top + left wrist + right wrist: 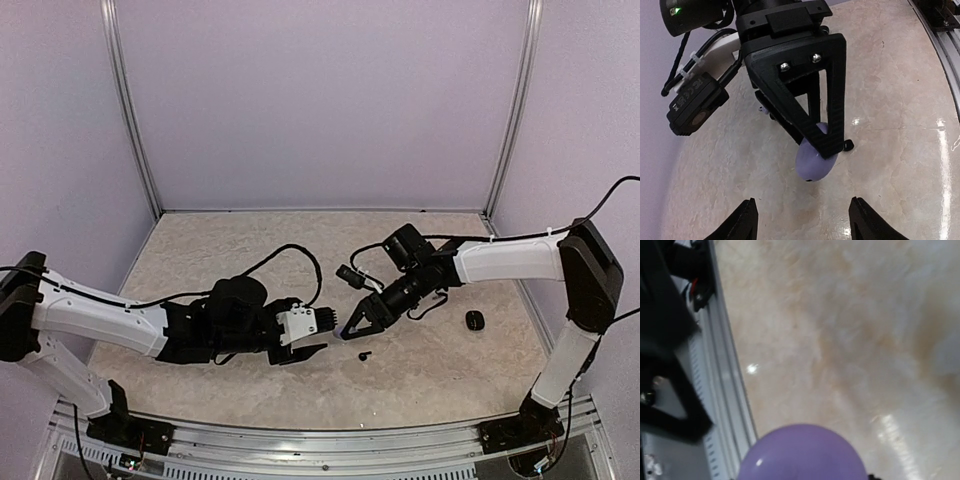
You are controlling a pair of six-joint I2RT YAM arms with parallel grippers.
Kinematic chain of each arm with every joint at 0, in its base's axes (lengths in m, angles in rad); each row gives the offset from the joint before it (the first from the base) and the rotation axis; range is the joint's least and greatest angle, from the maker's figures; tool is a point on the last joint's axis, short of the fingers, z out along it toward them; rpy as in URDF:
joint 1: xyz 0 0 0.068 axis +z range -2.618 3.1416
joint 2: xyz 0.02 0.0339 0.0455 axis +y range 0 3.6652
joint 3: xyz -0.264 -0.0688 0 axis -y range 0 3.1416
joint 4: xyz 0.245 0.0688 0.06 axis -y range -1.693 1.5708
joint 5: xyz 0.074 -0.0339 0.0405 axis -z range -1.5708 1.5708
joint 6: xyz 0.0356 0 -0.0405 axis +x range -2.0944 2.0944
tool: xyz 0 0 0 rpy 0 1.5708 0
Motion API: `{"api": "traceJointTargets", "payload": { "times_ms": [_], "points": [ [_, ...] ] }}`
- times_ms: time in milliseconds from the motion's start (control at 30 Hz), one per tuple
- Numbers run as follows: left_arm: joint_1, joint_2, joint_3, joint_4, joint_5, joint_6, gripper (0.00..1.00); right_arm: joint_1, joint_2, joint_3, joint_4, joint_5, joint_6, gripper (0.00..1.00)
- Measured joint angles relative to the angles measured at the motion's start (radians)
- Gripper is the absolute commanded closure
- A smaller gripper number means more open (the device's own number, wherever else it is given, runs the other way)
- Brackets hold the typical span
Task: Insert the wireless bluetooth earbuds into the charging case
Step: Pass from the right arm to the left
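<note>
Progress looks slight: no earbud can be seen seated in a case. One tiny black stemmed earbud lies loose on the beige marbled tabletop, just on the near side of the two claw tips, and the pale buds do not show in any view. A small dark rounded object sits well apart to the right; it is too small to tell whether it is a second case or something else. The smooth lilac pebble-shaped charging case is near the middle of the table, pinched between the black triangular fingers of the right claw, which stand partly closed against its sides. The case hangs well above the surface. Its shell reads as one unbroken dome in the right wrist view, so the lid is probably shut. That would leave opening it, picking up the buds and seating them all to do. The left claw faces the case from close by, its two fingertips well apart, with nothing between them and touching nothing.
</note>
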Motion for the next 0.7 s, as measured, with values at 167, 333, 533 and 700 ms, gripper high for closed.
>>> {"api": "traceJointTargets", "payload": {
  "times_ms": [167, 333, 533, 700],
  "points": [
    [-0.023, 0.051, 0.050, -0.053, -0.002, 0.056, 0.44, 0.021, -0.015, -0.023, 0.003, -0.019, 0.047, 0.63],
    [-0.042, 0.091, 0.079, -0.084, -0.012, 0.088, 0.47, 0.031, -0.029, -0.039, 0.009, -0.023, 0.079, 0.63],
    [-0.071, 0.129, 0.105, -0.097, -0.031, 0.119, 0.54, 0.050, -0.034, -0.041, 0.023, -0.025, 0.106, 0.64],
    [-0.076, 0.149, 0.125, -0.101, -0.055, 0.140, 0.62, 0.063, -0.034, -0.049, 0.033, -0.026, 0.125, 0.64]
  ]
}}
